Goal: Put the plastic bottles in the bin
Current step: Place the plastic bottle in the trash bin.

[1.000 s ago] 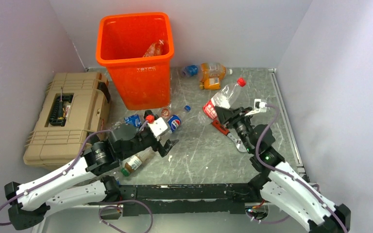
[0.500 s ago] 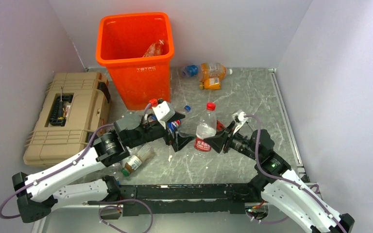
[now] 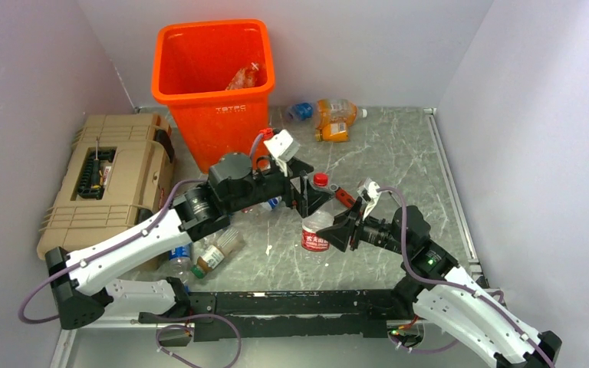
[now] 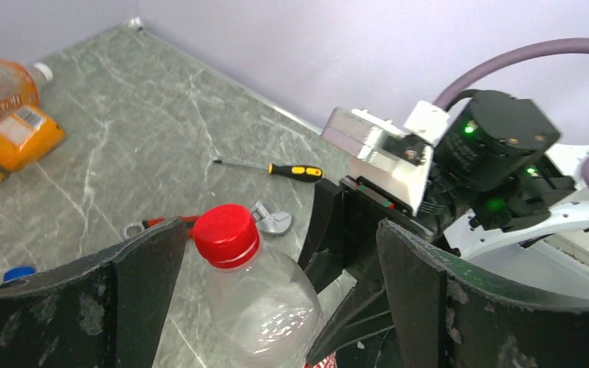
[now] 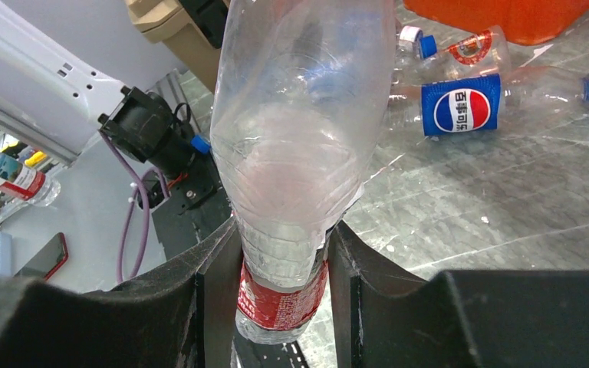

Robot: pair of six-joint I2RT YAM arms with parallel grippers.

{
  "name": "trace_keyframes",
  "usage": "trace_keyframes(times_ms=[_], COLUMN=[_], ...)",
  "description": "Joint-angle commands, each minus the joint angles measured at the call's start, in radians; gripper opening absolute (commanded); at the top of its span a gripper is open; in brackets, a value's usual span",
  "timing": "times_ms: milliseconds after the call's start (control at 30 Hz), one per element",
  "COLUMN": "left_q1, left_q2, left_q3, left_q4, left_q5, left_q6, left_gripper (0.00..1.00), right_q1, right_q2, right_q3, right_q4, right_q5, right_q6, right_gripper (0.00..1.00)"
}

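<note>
Reaching in since a moment ago, the left jaws stand wide open either side of the red cap (image 4: 226,232) (gripping nothing). The right jaws clamp the clear bottle (image 5: 299,115) low on its body, upright, in front of the bin (image 3: 213,115), toward its right.

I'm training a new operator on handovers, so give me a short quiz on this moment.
1. True or false: the right gripper is shut on the red-capped bottle.
2. The left gripper has its jaws: A) shut on the cap; B) open, either side of the bottle's top; C) open, well away from the bottle.
3. Which tool on the table has a yellow-and-black handle?
Key: 1 true; 2 B; 3 the screwdriver.
</note>
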Motion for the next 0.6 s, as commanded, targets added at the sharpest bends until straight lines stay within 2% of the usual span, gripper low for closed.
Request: trace_keyframes(times_ms=[0, 300, 567], left_q1=[0.004, 0.010, 0.017], left_q2=[0.046, 0.090, 0.129], left_q3=[0.068, 0.121, 0.135], left_q4=[-0.059, -0.155, -0.148], left_q5=[-0.037, -0.087, -0.028], left_q6=[-0.059, -0.089, -0.087], left_gripper=[1.00, 0.95, 0.74], right_q1=[0.013, 0.017, 0.018], right_q2=[-0.014, -0.023, -0.017], right_q3=[0.025, 0.009, 0.004], right_q4=[0.062, 0.070, 0.091], right_q5=[-0.022, -0.026, -0.028], right_q6=[-0.021, -0.024, -0.026], right_gripper=[0.24, 0.23, 0.22])
